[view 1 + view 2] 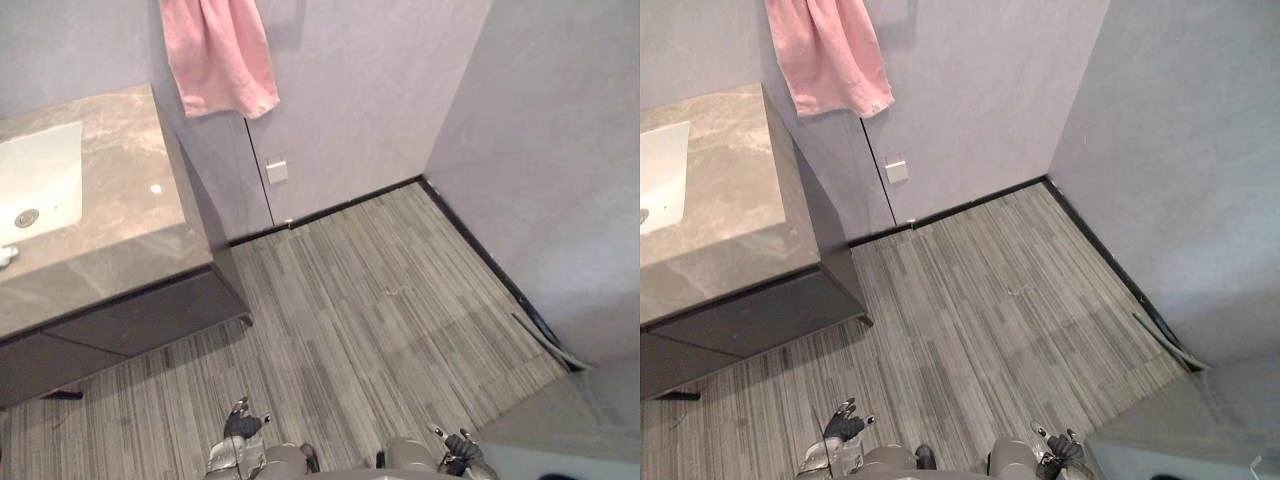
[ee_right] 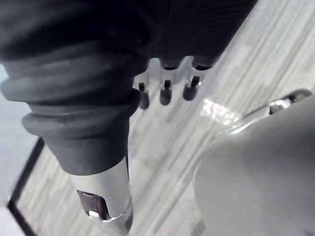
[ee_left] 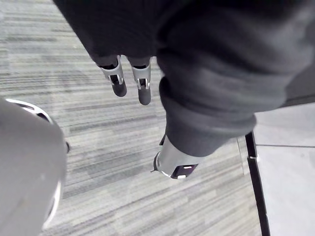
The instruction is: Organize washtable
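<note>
Grey stone-topped table (image 1: 130, 210) lies ahead-left and well apart, with the left robot hand (image 1: 240, 428) nearer than the right robot hand (image 1: 460, 452) — both low, fingers relaxed, empty.

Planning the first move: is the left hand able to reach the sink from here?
Probably not: the left hand hangs low over the floor, apart from the washtable holding the sink.

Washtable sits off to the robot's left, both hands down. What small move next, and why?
Probably turn left to face the washtable. Its white sink sits at the view's left edge, partly cut off, while the left hand and right hand hang low over the floor, open and empty. From here it looks out of reach.
</note>
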You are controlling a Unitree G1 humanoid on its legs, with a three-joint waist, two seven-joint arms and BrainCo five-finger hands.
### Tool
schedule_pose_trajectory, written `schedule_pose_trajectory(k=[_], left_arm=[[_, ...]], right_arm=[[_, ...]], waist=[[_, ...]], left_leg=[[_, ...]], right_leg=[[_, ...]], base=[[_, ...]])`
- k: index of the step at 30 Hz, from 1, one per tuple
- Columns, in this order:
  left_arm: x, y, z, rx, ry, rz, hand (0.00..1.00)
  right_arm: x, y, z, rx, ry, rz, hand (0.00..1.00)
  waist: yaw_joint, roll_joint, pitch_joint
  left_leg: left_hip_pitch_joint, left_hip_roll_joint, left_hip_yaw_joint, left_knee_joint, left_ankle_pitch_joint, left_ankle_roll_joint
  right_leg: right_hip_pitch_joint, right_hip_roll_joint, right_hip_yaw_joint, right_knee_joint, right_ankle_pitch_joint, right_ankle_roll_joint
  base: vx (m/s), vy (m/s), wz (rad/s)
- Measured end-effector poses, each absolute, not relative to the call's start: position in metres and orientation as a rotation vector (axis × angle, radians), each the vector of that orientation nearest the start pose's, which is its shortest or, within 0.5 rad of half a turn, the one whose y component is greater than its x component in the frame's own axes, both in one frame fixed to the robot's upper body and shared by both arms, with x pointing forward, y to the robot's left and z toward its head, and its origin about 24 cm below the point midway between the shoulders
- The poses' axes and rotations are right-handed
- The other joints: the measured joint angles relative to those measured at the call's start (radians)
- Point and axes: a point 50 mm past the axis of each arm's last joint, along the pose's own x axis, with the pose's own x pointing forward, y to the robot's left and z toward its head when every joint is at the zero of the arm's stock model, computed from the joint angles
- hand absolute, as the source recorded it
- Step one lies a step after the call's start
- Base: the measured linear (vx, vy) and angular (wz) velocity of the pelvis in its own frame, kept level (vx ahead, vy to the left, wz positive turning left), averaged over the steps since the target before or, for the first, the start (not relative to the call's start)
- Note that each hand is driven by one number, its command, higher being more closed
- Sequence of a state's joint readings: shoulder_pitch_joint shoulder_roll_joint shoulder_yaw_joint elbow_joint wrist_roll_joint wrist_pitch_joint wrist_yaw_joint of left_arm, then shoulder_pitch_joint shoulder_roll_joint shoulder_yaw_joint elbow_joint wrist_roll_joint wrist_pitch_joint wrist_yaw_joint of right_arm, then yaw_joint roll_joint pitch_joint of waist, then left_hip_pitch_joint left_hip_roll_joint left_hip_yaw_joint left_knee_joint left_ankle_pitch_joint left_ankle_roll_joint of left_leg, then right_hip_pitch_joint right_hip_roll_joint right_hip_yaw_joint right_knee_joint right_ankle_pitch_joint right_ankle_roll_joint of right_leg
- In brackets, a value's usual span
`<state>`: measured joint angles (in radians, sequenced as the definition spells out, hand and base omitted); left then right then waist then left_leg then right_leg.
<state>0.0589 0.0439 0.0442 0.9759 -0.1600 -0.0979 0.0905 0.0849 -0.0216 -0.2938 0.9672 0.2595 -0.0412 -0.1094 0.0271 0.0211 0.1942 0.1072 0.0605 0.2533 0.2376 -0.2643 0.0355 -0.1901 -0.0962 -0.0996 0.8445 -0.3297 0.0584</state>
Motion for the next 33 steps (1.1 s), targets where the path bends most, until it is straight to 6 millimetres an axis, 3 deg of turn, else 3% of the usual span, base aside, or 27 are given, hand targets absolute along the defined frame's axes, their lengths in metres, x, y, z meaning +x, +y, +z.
schedule_pose_trajectory(k=[3, 5, 6, 7, 8, 10, 11, 13, 14, 17, 19, 20, 22, 24, 25, 27, 28, 30, 31, 33], left_arm=[[0.131, 0.179, -0.149, -0.078, 0.929, 0.235, 0.0], [0.136, 0.176, -0.148, -0.081, 0.922, 0.229, 0.0], [0.134, 0.177, -0.149, -0.078, 0.929, 0.23, 0.0], [0.127, 0.18, -0.151, -0.072, 0.953, 0.238, 0.0], [0.129, 0.175, -0.152, -0.086, 0.956, 0.237, 0.0], [0.134, 0.166, -0.15, -0.119, 0.937, 0.236, 0.0], [0.134, 0.164, -0.15, -0.131, 0.935, 0.241, 0.0], [0.14, 0.16, -0.147, -0.198, 0.904, 0.285, 0.0], [0.145, 0.161, -0.144, -0.213, 0.874, 0.299, 0.0], [0.155, 0.163, -0.136, -0.219, 0.817, 0.301, 0.0], [0.159, 0.163, -0.134, -0.219, 0.798, 0.299, 0.0], [0.159, 0.164, -0.134, -0.218, 0.796, 0.301, 0.0], [0.16, 0.163, -0.133, -0.214, 0.788, 0.296, 0.0], [0.158, 0.16, -0.134, -0.197, 0.801, 0.269, 0.0], [0.156, 0.159, -0.136, -0.183, 0.815, 0.254, 0.0], [0.156, 0.168, -0.138, -0.15, 0.83, 0.253, 0.0], [0.155, 0.169, -0.138, -0.144, 0.832, 0.254, 0.0], [0.153, 0.168, -0.14, -0.133, 0.849, 0.239, 0.0], [0.15, 0.169, -0.142, -0.124, 0.864, 0.238, 0.0], [0.145, 0.168, -0.145, -0.109, 0.891, 0.222, 0.0]], right_arm=[[0.115, -0.206, -0.151, 0.26, 0.955, -0.501, 0.0], [0.122, -0.207, -0.148, 0.256, 0.936, -0.495, 0.0], [0.123, -0.207, -0.148, 0.242, 0.938, -0.482, 0.0], [0.119, -0.206, -0.149, 0.243, 0.946, -0.474, 0.0], [0.128, -0.21, -0.146, 0.225, 0.923, -0.47, 0.0], [0.129, -0.212, -0.145, 0.232, 0.915, -0.484, 0.0], [0.129, -0.21, -0.145, 0.248, 0.913, -0.493, 0.0], [0.129, -0.209, -0.145, 0.255, 0.911, -0.497, 0.0], [0.127, -0.207, -0.146, 0.259, 0.919, -0.496, 0.0], [0.122, -0.203, -0.148, 0.268, 0.93, -0.497, 0.0], [0.12, -0.203, -0.149, 0.27, 0.937, -0.502, 0.0], [0.119, -0.203, -0.149, 0.272, 0.942, -0.505, 0.0], [0.119, -0.202, -0.15, 0.274, 0.946, -0.503, 0.0], [0.115, -0.203, -0.152, 0.269, 0.965, -0.507, 0.0], [0.114, -0.205, -0.152, 0.264, 0.972, -0.508, 0.0], [0.111, -0.195, -0.156, 0.282, 0.999, -0.495, 0.0], [0.11, -0.193, -0.156, 0.283, 1.005, -0.49, 0.0], [0.108, -0.195, -0.156, 0.274, 1.007, -0.489, 0.0], [0.106, -0.196, -0.157, 0.268, 1.01, -0.49, 0.0], [0.105, -0.198, -0.157, 0.262, 1.008, -0.492, 0.0]], waist=[[-0.015, 0.004, 0.004], [-0.025, 0.007, 0.011], [-0.035, 0.002, 0.011], [-0.043, -0.023, 0.017], [-0.038, 0.018, 0.03], [-0.042, 0.034, 0.03], [-0.042, 0.035, 0.03], [-0.042, 0.038, 0.046], [-0.036, 0.035, 0.058], [-0.014, 0.01, 0.07], [-0.011, 0.006, 0.064], [-0.009, 0.006, 0.064], [-0.007, 0.001, 0.063], [-0.005, 0.007, 0.056], [0.0, 0.018, 0.047], [0.011, -0.035, 0.017], [0.013, -0.043, 0.014], [0.013, -0.044, 0.012], [0.01, -0.047, 0.011], [-0.012, -0.044, 0.012]], left_leg=[[0.073, 0.03, -0.014, -0.035, 0.0, 0.0], [0.111, 0.041, -0.04, -0.038, -0.002, -0.013], [0.134, 0.037, -0.054, -0.037, -0.007, -0.045], [0.173, 0.017, -0.09, -0.03, -0.03, -0.084], [0.187, 0.048, -0.113, -0.019, -0.032, -0.103], [0.149, 0.062, -0.161, 0.052, 0.029, -0.15], [0.127, 0.064, -0.173, 0.1, 0.05, -0.153], [-0.023, 0.103, -0.211, 0.454, 0.156, -0.154], [-0.106, 0.14, -0.197, 0.654, 0.149, -0.146], [-0.259, 0.208, -0.099, 0.82, 0.138, -0.128], [-0.339, 0.215, -0.033, 0.745, 0.123, -0.105], [-0.361, 0.209, 0.021, 0.634, 0.114, -0.093], [-0.362, 0.16, 0.083, 0.386, 0.115, -0.099], [-0.326, 0.095, 0.093, 0.129, 0.157, -0.119], [-0.315, 0.074, 0.082, 0.032, 0.251, -0.039], [-0.283, 0.019, 0.103, -0.012, 0.235, 0.002], [-0.272, 0.008, 0.106, -0.021, 0.225, 0.005], [-0.208, -0.026, 0.106, -0.041, 0.189, 0.019], [-0.152, -0.053, 0.092, -0.062, 0.171, 0.032], [-0.084, -0.072, 0.042, -0.07, 0.132, 0.041]], right_leg=[[-0.108, 0.044, -0.105, -0.15, -0.009, -0.044], [-0.173, 0.089, -0.09, -0.339, 0.087, -0.071], [-0.165, 0.109, -0.076, -0.471, 0.209, -0.08], [-0.157, 0.103, -0.037, -0.526, 0.378, -0.122], [-0.165, 0.124, -0.056, -0.466, 0.358, -0.135], [-0.161, 0.117, -0.074, -0.429, 0.267, -0.138], [-0.153, 0.113, -0.085, -0.424, 0.248, -0.142], [-0.053, 0.113, -0.108, -0.468, 0.209, -0.15], [0.031, 0.121, -0.123, -0.506, 0.196, -0.154], [0.174, 0.121, -0.147, -0.579, 0.157, -0.153], [0.223, 0.111, -0.164, -0.606, 0.138, -0.136], [0.25, 0.101, -0.176, -0.619, 0.131, -0.123], [0.305, 0.078, -0.186, -0.65, 0.118, -0.099], [0.339, 0.072, -0.19, -0.684, 0.112, -0.068], [0.349, 0.077, -0.177, -0.691, 0.098, -0.044], [0.34, 0.021, -0.138, -0.664, 0.083, -0.015], [0.33, 0.007, -0.126, -0.63, 0.079, -0.008], [0.266, -0.036, -0.087, -0.396, 0.076, 0.008], [0.211, -0.069, -0.067, -0.202, 0.109, 0.043], [0.152, -0.084, -0.042, -0.011, 0.092, 0.049]], base=[[0.51, -0.025, 0.14], [0.5, -0.111, 0.29], [0.55, -0.159, 0.48], [0.53, -0.133, 0.29], [0.48, -0.135, 0.25], [0.44, -0.164, 0.25], [0.44, -0.212, 0.48], [0.45, -0.229, 0.51], [0.36, -0.179, 0.38], [0.29, -0.131, 0.32], [0.23, -0.05, 0.29], [0.28, 0.013, 0.28], [0.37, 0.059, 0.26], [0.41, 0.139, 0.08], [0.37, 0.18, -0.1], [0.35, 0.155, -0.12], [0.38, 0.159, -0.02], [0.4, 0.189, 0.15], [0.29, 0.142, 0.32], [0.36, 0.108, 0.68]])
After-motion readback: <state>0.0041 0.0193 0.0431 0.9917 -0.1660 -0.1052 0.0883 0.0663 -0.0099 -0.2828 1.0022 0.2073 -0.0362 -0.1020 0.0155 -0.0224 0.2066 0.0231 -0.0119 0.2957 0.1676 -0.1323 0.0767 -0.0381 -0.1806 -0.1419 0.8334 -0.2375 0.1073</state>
